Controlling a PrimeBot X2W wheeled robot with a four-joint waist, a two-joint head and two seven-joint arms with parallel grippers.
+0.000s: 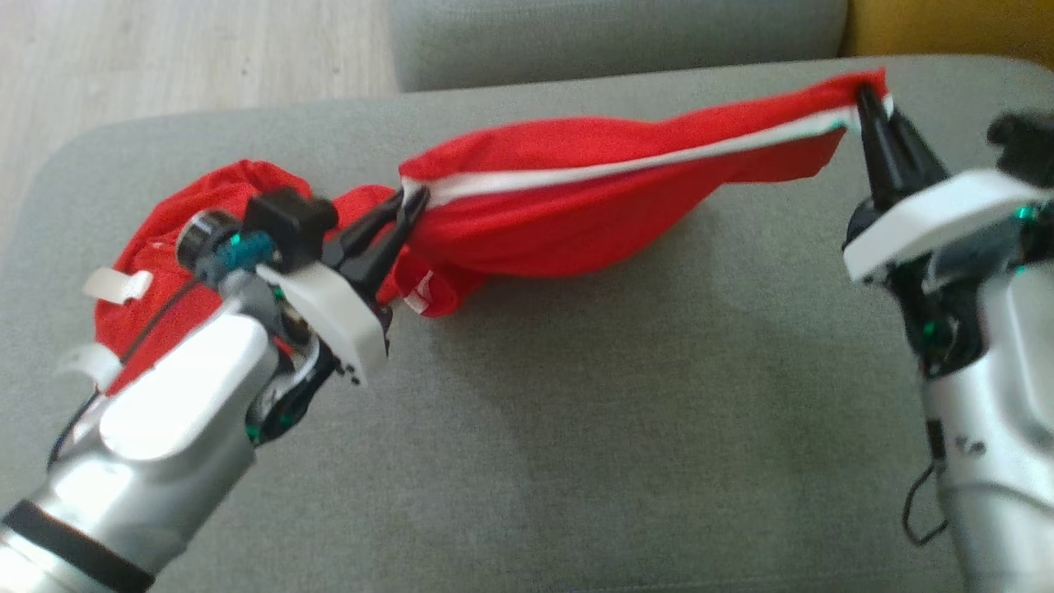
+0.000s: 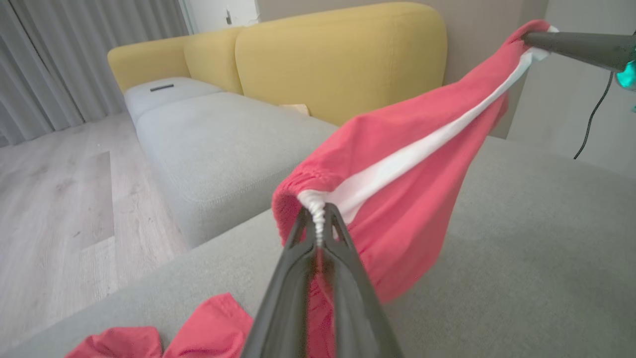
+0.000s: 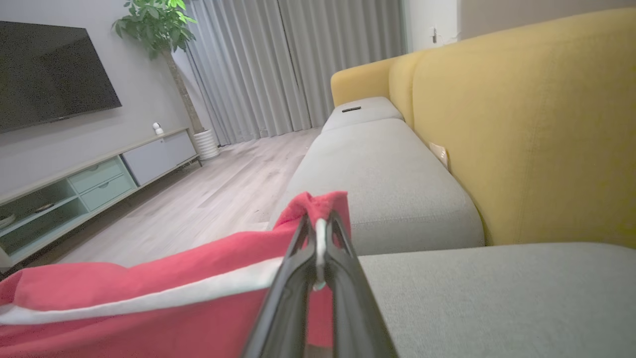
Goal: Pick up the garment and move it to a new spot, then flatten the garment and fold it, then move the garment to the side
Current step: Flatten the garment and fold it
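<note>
The garment (image 1: 568,198) is red with a white side stripe, and it hangs stretched between my two grippers above a grey sofa seat (image 1: 576,412). My left gripper (image 1: 409,203) is shut on its gathered waistband; the left wrist view shows the white elastic pinched at the gripper (image 2: 318,219) tips. My right gripper (image 1: 866,97) is shut on the far end of the garment (image 3: 149,293), where the right wrist view shows the stripe caught in the gripper (image 3: 320,231). The rest of the garment (image 2: 164,338) lies bunched on the cushion at the left.
A second grey seat cushion (image 3: 377,169) and the yellow sofa back (image 3: 521,129) lie beyond. Wooden floor (image 1: 165,58) runs past the cushion's far left edge. A TV (image 3: 49,69), a low cabinet (image 3: 99,174) and a potted plant (image 3: 164,30) stand across the room.
</note>
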